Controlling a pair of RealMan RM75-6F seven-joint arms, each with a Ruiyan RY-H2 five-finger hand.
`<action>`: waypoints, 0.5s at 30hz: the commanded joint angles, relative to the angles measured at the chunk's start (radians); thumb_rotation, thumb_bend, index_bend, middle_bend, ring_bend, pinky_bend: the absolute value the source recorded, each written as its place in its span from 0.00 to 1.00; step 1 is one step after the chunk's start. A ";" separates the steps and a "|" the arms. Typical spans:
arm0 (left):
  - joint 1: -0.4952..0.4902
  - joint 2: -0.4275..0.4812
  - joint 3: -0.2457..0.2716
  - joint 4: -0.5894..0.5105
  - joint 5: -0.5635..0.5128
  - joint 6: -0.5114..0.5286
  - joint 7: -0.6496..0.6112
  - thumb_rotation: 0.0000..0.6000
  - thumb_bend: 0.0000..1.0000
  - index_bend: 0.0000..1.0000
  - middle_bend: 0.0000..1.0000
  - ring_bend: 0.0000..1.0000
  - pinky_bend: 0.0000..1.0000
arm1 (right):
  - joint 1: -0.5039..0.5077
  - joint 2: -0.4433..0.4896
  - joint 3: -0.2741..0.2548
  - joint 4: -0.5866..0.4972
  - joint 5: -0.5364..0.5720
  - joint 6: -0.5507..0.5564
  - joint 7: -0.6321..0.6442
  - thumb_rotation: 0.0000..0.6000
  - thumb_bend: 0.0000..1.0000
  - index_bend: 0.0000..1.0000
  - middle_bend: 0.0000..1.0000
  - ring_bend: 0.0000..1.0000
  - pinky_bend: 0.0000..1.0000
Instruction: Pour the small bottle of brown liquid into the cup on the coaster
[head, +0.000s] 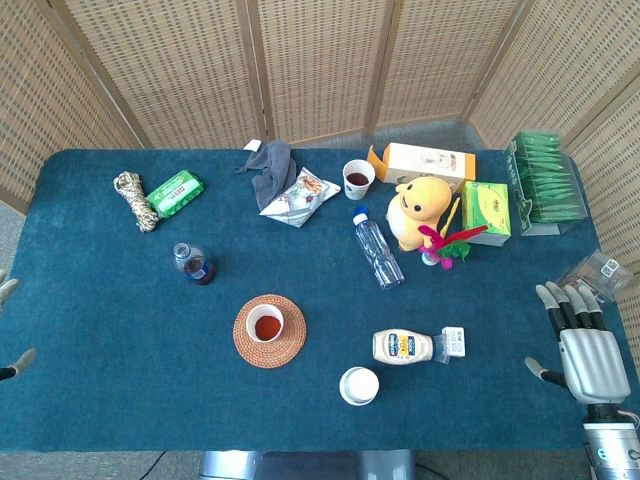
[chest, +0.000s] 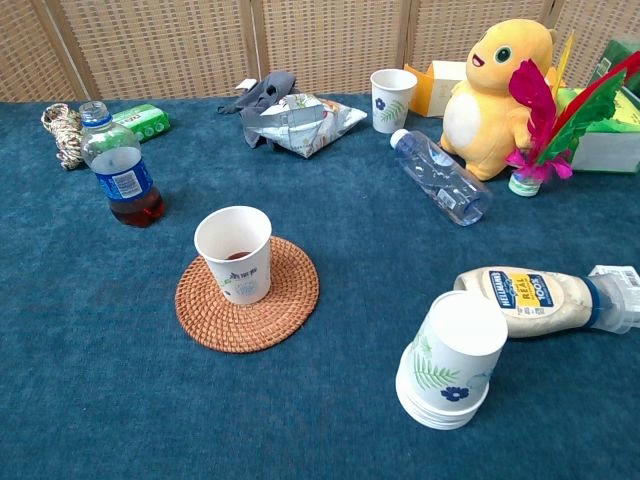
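The small clear bottle of brown liquid (head: 192, 265) stands uncapped at ten o'clock from the white paper cup (head: 265, 324) on the woven coaster (head: 243, 347), which already holds brown liquid. Your right hand (head: 585, 345) is spread, empty; the left hand (head: 10, 330) barely shows, but it looks open and empty too. You seem finished or restarting: reach left.

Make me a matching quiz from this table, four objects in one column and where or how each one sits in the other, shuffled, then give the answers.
Things:
1. small bottle of brown liquid
2. cup on the coaster
3. clear water bottle
4. mayonnaise bottle

States:
A. lying on its side beside the stack of upside-down paper cups
B. upright, cap off, a little brown liquid at the bottom
C. lying on its side in front of the yellow plush toy
D. upright on a woven round mat, brown liquid inside

Pairs: 1-B, 2-D, 3-C, 4-A
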 joint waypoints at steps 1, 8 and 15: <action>0.000 0.000 0.000 -0.001 -0.001 0.000 0.001 1.00 0.28 0.00 0.00 0.00 0.00 | 0.001 0.000 -0.001 0.000 0.000 -0.002 -0.001 1.00 0.00 0.00 0.00 0.00 0.00; -0.001 0.000 0.001 0.001 0.000 -0.004 -0.002 1.00 0.28 0.00 0.00 0.00 0.00 | -0.001 -0.001 0.001 0.001 0.002 0.003 -0.004 1.00 0.00 0.00 0.00 0.00 0.00; -0.043 -0.029 -0.016 0.065 0.007 -0.051 -0.132 1.00 0.28 0.00 0.00 0.00 0.00 | 0.000 0.005 0.004 -0.008 0.005 0.002 0.011 1.00 0.00 0.00 0.00 0.00 0.00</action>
